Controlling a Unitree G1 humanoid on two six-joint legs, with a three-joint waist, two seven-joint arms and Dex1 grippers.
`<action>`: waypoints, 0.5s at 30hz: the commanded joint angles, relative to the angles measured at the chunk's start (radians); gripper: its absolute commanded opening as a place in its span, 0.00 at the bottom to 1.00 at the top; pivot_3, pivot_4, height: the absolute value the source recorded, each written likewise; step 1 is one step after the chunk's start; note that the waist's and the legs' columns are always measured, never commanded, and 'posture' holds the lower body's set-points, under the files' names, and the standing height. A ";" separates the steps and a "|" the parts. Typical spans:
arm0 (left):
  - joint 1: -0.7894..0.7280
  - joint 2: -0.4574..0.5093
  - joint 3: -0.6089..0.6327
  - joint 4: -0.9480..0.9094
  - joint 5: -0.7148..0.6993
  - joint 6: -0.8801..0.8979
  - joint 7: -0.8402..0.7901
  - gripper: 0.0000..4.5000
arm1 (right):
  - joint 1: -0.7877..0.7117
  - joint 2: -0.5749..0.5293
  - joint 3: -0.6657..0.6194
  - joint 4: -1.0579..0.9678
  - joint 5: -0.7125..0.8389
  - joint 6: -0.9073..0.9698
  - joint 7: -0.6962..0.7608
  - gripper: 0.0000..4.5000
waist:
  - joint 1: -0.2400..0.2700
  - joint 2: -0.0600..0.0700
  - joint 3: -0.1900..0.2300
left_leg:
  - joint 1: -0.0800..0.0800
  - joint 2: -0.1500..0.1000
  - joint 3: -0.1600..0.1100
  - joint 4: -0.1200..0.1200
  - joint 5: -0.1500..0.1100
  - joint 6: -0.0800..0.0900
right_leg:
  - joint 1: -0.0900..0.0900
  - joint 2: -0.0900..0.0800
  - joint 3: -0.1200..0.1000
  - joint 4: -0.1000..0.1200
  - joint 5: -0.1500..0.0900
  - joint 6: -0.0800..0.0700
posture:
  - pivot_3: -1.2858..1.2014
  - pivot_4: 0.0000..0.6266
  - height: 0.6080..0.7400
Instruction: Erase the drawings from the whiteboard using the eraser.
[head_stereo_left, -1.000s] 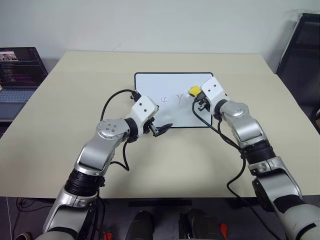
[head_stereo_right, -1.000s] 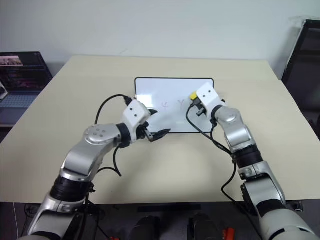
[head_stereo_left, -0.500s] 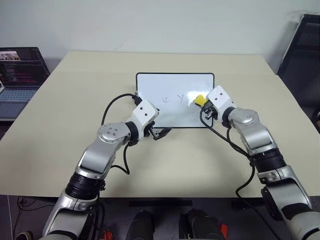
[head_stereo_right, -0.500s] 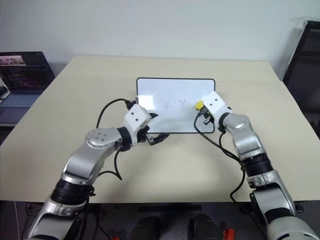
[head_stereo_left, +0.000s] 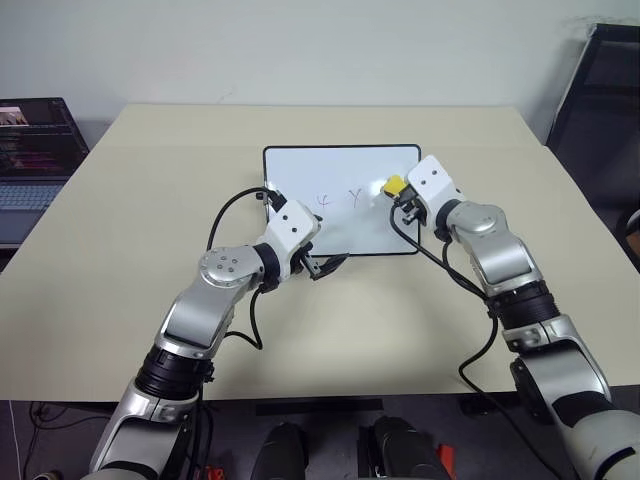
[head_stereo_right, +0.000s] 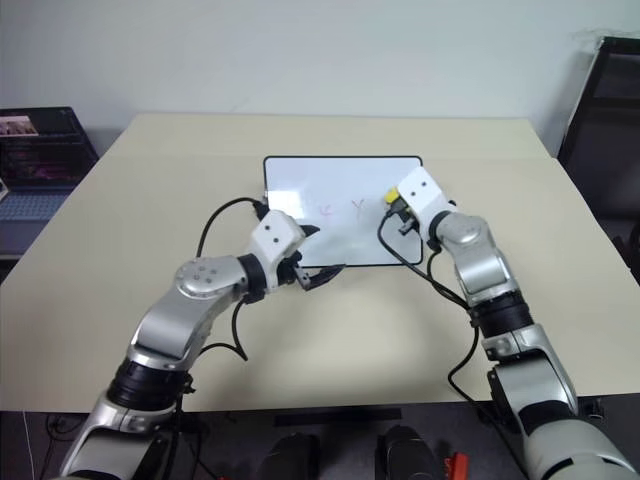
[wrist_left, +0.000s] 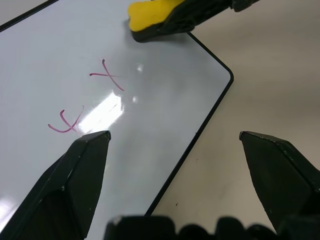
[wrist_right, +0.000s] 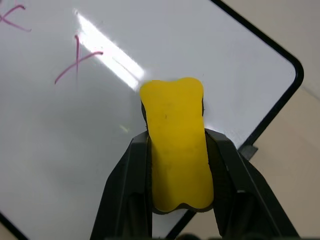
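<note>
Right wrist view: right gripper (wrist_right: 177, 165) clamps the eraser (wrist_right: 176, 160) on the whiteboard (wrist_right: 60, 150), just right of two remaining drawings (wrist_right: 75, 57). Left gripper (wrist_left: 175, 145) hangs spread wide over the board's lower-centre edge; erasing looks unfinished.

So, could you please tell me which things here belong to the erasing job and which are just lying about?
Job:
- small yellow oblong eraser
- white black-framed whiteboard
- thin pink pen drawings
- right end effector

Lying about:
- open dark laptop
- beige table

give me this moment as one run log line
right gripper: shut on eraser, over whiteboard | left gripper: open at board's near edge | drawings: two marks unerased
</note>
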 joint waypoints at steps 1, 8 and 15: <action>0.022 -0.005 0.023 -0.045 0.003 0.015 0.029 1.00 | 0.010 -0.001 -0.004 0.013 -0.017 -0.018 -0.008 0.25 | 0.000 0.000 0.000 | 0.000 0.000 0.000 0.000 0.000 0.000 | 0.000 0.000 0.000 0.000 0.000 0.000 | 0.52 0.24 1.00; 0.047 -0.001 0.037 -0.087 -0.001 0.060 0.060 1.00 | 0.123 -0.038 -0.013 -0.089 -0.010 0.023 0.013 0.25 | 0.000 0.000 0.000 | 0.000 0.000 -0.001 0.001 0.000 0.000 | 0.001 0.000 0.000 0.000 0.000 0.001 | 0.52 0.24 1.00; 0.066 -0.029 0.093 -0.070 -0.014 0.092 0.126 1.00 | 0.146 -0.003 -0.050 -0.189 0.008 0.008 -0.043 0.25 | -0.002 0.000 0.000 | 0.001 0.000 -0.001 0.001 0.000 0.000 | 0.001 0.000 0.000 0.000 -0.001 0.003 | 0.52 0.24 1.00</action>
